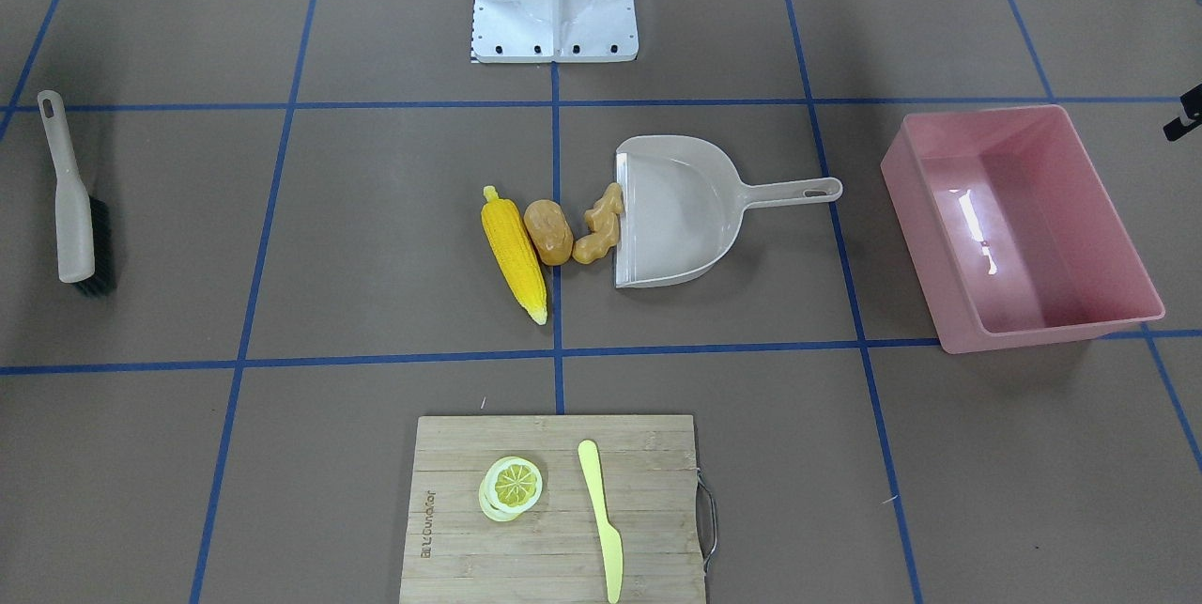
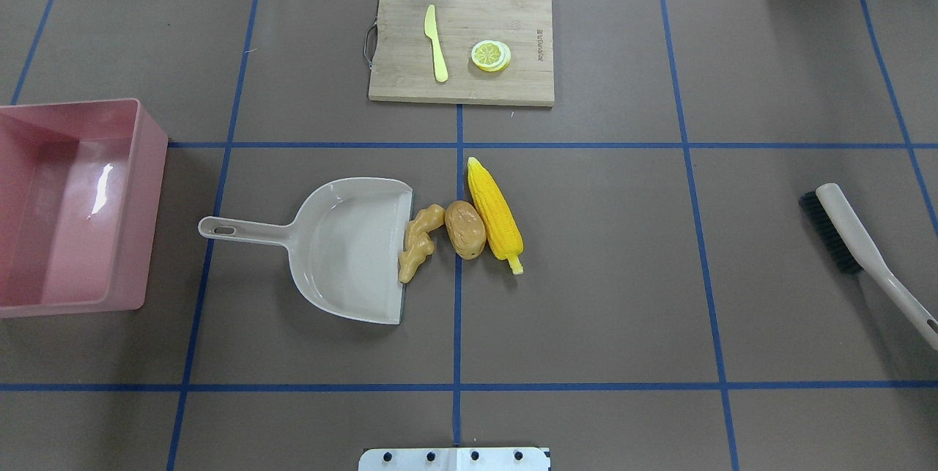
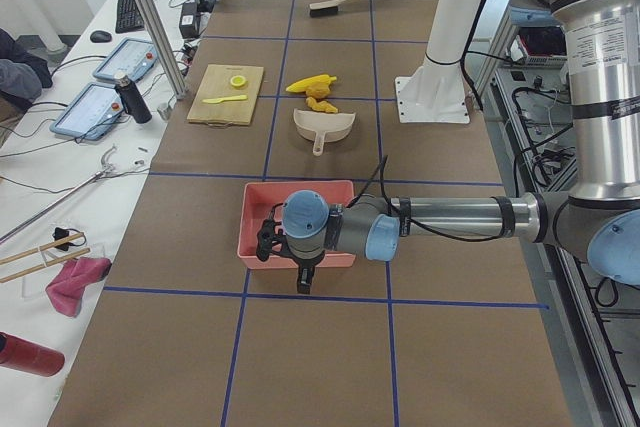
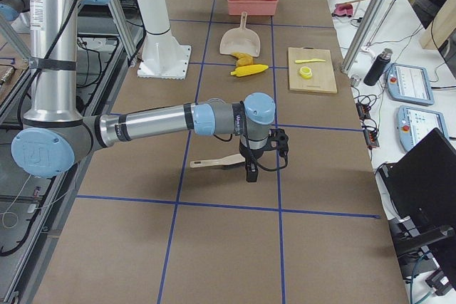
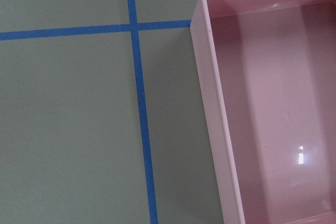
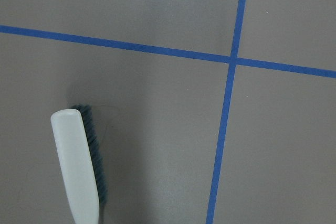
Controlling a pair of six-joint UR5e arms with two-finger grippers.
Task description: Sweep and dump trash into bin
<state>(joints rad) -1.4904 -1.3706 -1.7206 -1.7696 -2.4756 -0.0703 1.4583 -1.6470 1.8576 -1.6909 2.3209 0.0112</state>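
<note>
1. Left gripper [image 3: 303,283] hangs above the bin's [image 2: 150,163] outer rim. It shows only in the side view, its jaws are wide open and it holds nothing.
2. Right gripper [image 4: 250,173] hangs over the brush [image 2: 857,244] at the table's other end. It too shows only from the side, and its jaws are wide open.
3. Bare table lies between the dustpan's [image 2: 352,251] handle and the bin. A wider bare stretch separates the corn cob [image 2: 495,216] from the brush.
4. The cutting board [image 2: 454,86], with a plastic knife [image 2: 437,53] and a lemon slice [image 2: 489,56] on it, sits on the far side, well apart from the trash.
5. The overhead view cuts off the bin's left part and the brush handle's end. The right wrist view shows only the brush's head end.
6. The trash lies mid-table in a row at the dustpan's open mouth.
7. The ginger root [image 2: 418,242] lies along the pan's lip and touches it.
8. The potato [image 2: 465,229] sits between the ginger and the corn, close against both.
9. The corn's long axis runs roughly from the robot's side to the far side, slightly slanted.
10. The bin's long side runs the same way, a little skewed to the tape lines, with its opening upward.
11. The dustpan's handle points toward the bin.
</note>
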